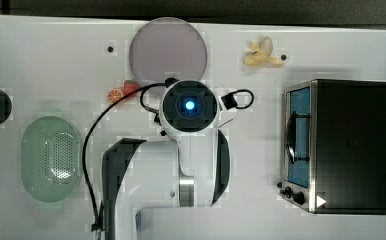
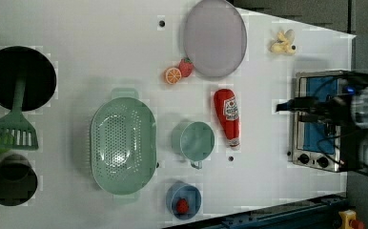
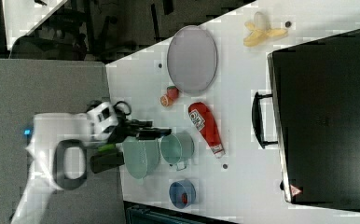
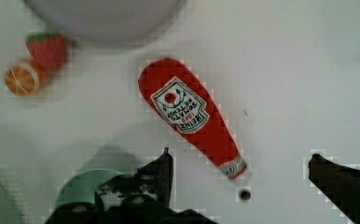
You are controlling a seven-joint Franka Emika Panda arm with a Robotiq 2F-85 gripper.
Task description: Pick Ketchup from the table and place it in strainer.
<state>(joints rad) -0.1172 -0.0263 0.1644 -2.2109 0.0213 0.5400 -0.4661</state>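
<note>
On the white tabletop (image 2: 101, 43), the Ketchup (image 2: 227, 116) lies flat on its side: a red squeeze bottle with a white label, its broad base toward the grey-lilac plate (image 2: 214, 37) and its capped nozzle pointing away from it. In the left view it sits just to the right of the small green cup (image 2: 194, 140), apart from it, with the strainer (image 2: 122, 145) farther left beyond that cup. The strainer is empty, so nothing of the placement is done. The hand (image 4: 238, 170) hangs above the bottle's nozzle end in the wrist view, its two dark fingers (image 4: 162, 170) spread wide and clear of the bottle; nothing is held. In the right view the hand (image 3: 152, 133) reaches out from the arm over the tabletop near the cup. Judged step: approach before the grasp. The next move calls for shifting the hand along the bottle toward its thicker body, squaring the fingers across the bottle's width rather than along its length, then descending until they straddle it before pressing together. Noted hazards: the bottle tapers and may slip if taken at the narrow neck; the cup stands close on one side, and the toy strawberry (image 4: 47, 49) and orange slice (image 4: 24, 79) lie near the plate, well clear of the grasp.
</note>
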